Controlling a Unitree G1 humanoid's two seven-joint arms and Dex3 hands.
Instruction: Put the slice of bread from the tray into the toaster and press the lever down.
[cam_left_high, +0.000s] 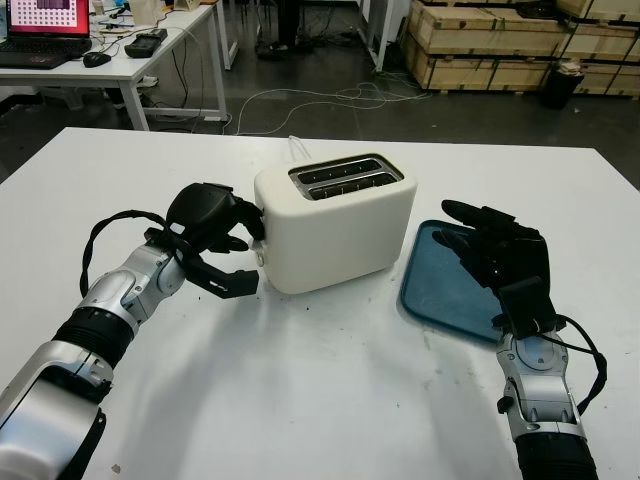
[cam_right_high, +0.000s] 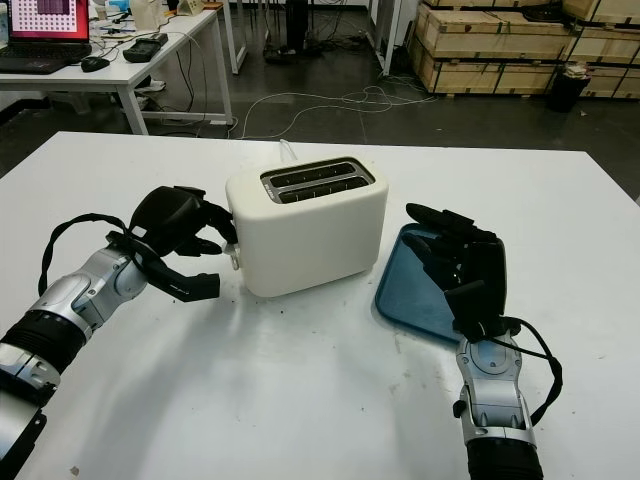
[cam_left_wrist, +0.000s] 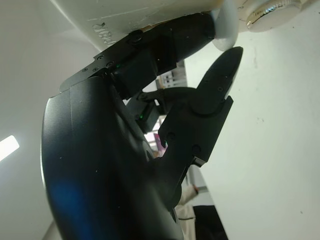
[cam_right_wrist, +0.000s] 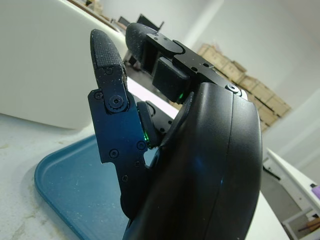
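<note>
I'm watching my left hand (cam_left_high: 215, 240), fingers curled, pressing the lever (cam_left_high: 259, 252) at the toaster (cam_left_high: 335, 220) end, risking slipping off or shoving the toaster toward the tray (cam_left_high: 440, 290), where my right hand (cam_left_high: 500, 262) is hovering open.

Laptop (cam_left_high: 45, 28), wooden crates (cam_left_high: 500, 40) beyond table (cam_left_high: 300, 400)

Toaster (cam_left_high: 335, 220) at the centre of the table (cam_left_high: 300, 400), tray (cam_left_high: 440, 285) just beside it on the right, left hand (cam_left_high: 215, 240) at its left end, right hand (cam_left_high: 500, 255) over the tray.
</note>
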